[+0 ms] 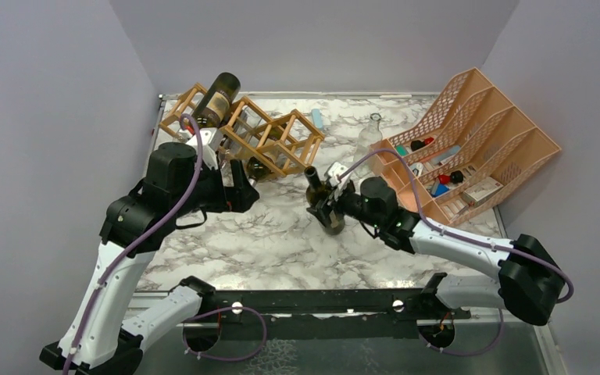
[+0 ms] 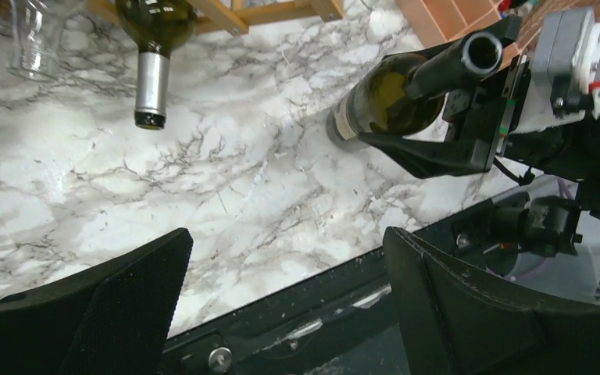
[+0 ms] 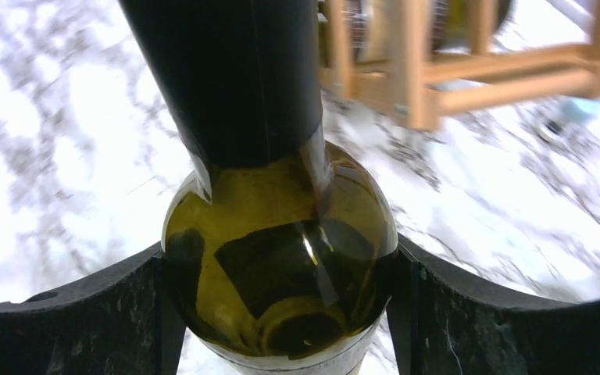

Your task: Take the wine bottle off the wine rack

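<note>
Wine bottle (image 3: 281, 266), of green glass, is gripped at its upper body by the right fingers (image 3: 70, 328), which are closed on it from both sides; its long axis runs nearly upright, neck up and base toward the table (image 1: 226, 242), though it cannot be told if the base touches. It is clear of the wine rack (image 1: 281, 141), which lies beyond the right fingers, toward the left arm's side; the removal is therefore judged as done, and only a setting down seems left. The left fingers (image 2: 94, 312) are spread open and hold nothing; ahead of them a second bottle (image 2: 152, 74) with a silver neck points out of the rack, and a dark bottle (image 1: 219, 98) lies on top of it. A peach file organizer (image 1: 476, 133) stands on the other side of the right fingers, apart; nothing is seen in the way.
</note>
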